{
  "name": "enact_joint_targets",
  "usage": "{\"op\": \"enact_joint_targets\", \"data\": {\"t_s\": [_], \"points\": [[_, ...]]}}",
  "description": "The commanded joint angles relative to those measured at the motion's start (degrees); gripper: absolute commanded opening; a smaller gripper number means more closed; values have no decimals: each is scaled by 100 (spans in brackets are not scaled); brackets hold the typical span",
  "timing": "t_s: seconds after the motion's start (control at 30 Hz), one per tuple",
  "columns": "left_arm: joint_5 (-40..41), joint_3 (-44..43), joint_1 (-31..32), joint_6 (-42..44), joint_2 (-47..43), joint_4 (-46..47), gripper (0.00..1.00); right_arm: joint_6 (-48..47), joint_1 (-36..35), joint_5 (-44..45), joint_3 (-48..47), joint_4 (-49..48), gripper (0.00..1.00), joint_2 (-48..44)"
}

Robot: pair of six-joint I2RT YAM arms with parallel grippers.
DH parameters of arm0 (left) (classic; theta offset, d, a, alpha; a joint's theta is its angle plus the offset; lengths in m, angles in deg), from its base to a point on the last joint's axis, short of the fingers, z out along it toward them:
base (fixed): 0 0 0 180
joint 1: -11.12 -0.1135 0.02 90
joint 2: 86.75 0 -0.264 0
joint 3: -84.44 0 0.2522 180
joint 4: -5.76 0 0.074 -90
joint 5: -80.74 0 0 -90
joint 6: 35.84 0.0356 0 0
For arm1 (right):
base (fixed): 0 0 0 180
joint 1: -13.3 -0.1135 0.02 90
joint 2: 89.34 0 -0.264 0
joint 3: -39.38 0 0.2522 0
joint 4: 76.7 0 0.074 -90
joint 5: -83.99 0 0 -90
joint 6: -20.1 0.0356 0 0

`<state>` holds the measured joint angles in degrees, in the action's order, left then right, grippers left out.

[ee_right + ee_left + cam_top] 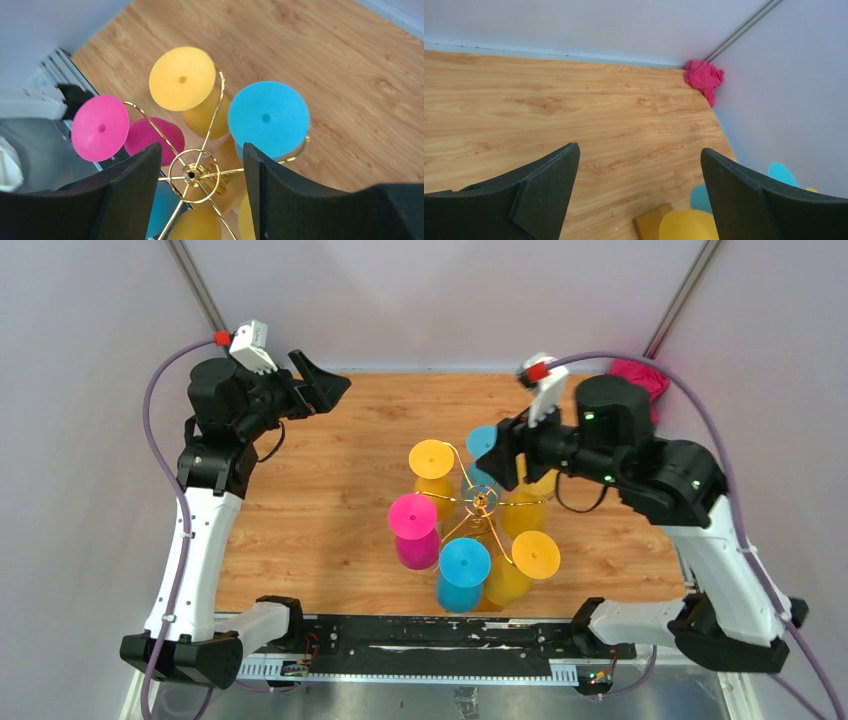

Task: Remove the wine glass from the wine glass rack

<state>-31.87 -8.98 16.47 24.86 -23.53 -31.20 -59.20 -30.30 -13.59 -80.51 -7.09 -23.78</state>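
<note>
One wooden table (pixel 330 440) carries the scene, with two arms bolted at its near edge. The left arm (pixel 195 540) reaches to the far left, and its claw (pixel 638 150) is open and holds nothing, well apart from the rack. The right arm (pixel 700 530) bends in from the right; its claw (pixel 201 147) is only partly open and grips nothing. In the wrist view its fingers stand on either side of the hub, but whether they touch any wire cannot be told. The rack (pixel 483 502) stands right of the table's centre, with thin gold arms curling out from the hub and a corner of its orange-brown base (pixel 651 225) showing. Glasses hang from it upside down with their round feet up: a far yellow glass (pixel 432 459), a pink glass (pixel 412 516) on the left, a near blue glass (pixel 465 562), a near yellow glass (pixel 536 554) and a far blue glass (pixel 483 440) partly hidden under the right claw. A crumpled pink cloth (pixel 704 77) lies in the far right corner.
</note>
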Motion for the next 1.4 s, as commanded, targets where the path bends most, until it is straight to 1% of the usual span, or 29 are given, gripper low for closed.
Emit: {"op": "enact_joint_targets", "data": {"t_s": [0.0,0.03,0.1,0.23,0.3,0.37,0.6,0.7,0.83,1.0,1.07,1.1,1.13,1.23,1.27,1.3,1.37], "points": [[-78,-52,11,29,-88,72,97,-393,-1384,1992,-432,581,66,513],[-54,-57,11,60,-107,29,97,-403,-1655,2389,-546,678,66,655],[-32,-66,11,108,-138,-20,97,-410,-1856,2688,-555,746,66,803],[-29,-54,11,215,-190,-118,97,-332,-2037,3244,-392,723,64,745],[-1,-37,11,246,-203,-161,97,-290,-2043,3370,-394,838,62,692],[47,-25,11,273,-191,-205,97,-205,-2048,3328,-336,907,59,612],[32,119,11,172,-187,-151,97,130,-2283,3031,344,706,58,515],[-5,141,11,144,-203,-148,97,273,-2522,3161,490,673,58,557],[17,183,11,170,-254,-156,97,384,-2610,3180,742,545,57,451],[19,229,11,179,-270,-158,97,491,-2615,3163,1010,408,49,352],[20,245,15,186,-262,-159,97,535,-2616,3191,1092,369,42,310],[23,250,11,189,-271,-160,97,551,-2617,3225,1132,353,34,294],[25,263,11,188,-268,-155,97,566,-2612,3254,1160,341,29,265],[33,268,11,188,-270,-145,98,559,-2614,3318,1181,303,28,215],[31,281,11,181,-271,-142,98,545,-2618,3314,1182,279,26,204],[29,282,11,179,-271,-137,98,537,-2618,3321,1192,253,23,203],[40,298,11,179,-279,-132,97,485,-2614,3332,1192,189,12,226]]}}
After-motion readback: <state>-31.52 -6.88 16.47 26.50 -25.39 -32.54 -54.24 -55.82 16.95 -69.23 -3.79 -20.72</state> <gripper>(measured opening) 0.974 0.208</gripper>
